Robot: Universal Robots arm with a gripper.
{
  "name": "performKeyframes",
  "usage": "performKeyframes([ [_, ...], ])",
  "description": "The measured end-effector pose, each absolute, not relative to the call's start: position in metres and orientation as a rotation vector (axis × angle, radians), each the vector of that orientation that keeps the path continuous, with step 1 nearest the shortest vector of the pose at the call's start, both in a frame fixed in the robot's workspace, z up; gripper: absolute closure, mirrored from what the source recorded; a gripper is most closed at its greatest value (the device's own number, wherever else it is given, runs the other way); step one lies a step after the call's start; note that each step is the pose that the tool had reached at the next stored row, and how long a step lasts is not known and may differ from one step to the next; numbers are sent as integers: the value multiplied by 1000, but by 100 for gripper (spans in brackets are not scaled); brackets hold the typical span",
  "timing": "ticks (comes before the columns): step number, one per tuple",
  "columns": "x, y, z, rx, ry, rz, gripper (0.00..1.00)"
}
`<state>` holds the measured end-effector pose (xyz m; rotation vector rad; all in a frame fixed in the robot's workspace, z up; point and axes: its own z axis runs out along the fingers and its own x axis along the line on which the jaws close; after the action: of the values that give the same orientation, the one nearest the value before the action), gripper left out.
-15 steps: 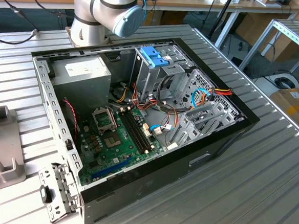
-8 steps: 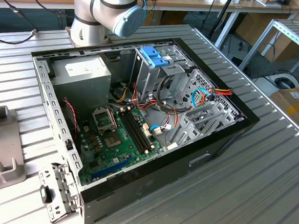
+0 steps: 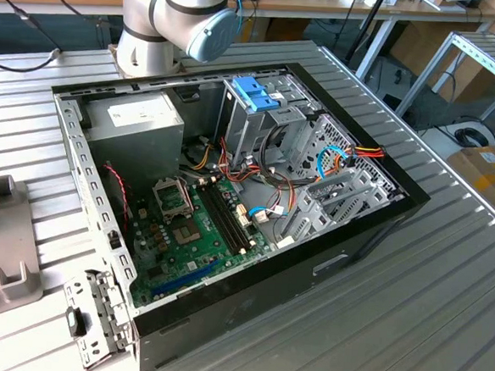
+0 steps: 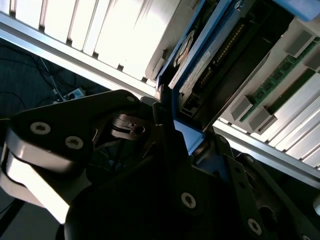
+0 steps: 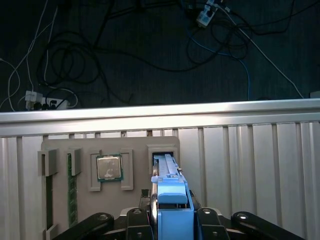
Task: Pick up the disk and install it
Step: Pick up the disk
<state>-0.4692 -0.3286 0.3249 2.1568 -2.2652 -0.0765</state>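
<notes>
The disk [image 5: 172, 192] stands on edge between my gripper's [image 5: 172, 222] two dark fingers [image 5: 141, 220], its blue carrier frame facing the camera in the first wrist view. Its far end reaches the slot [image 5: 164, 152] of a grey holder plate [image 5: 135, 142]; I cannot tell whether it still sits in that slot. In the second wrist view the disk [image 4: 197, 60] shows its gold contacts and blue edge, and the gripper [image 4: 181, 142] is shut on the blue frame. The open computer case [image 3: 345, 243] lies on the slatted metal table [image 3: 442, 318] in the exterior view.
The holder plate also carries a processor chip [image 5: 109, 167] and memory sticks [image 5: 71, 195]. The table edge [image 5: 160, 112] runs just beyond it, with cables on the floor. Inside the case are a drive cage with a blue handle [image 3: 254, 93], a power-supply box [image 3: 137, 118] and a green motherboard [image 3: 193, 233].
</notes>
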Motion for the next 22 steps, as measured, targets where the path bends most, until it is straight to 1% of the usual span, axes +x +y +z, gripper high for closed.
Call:
performKeyframes([
  [22, -469, -329, 335, 2157, -2265, -77, 63],
])
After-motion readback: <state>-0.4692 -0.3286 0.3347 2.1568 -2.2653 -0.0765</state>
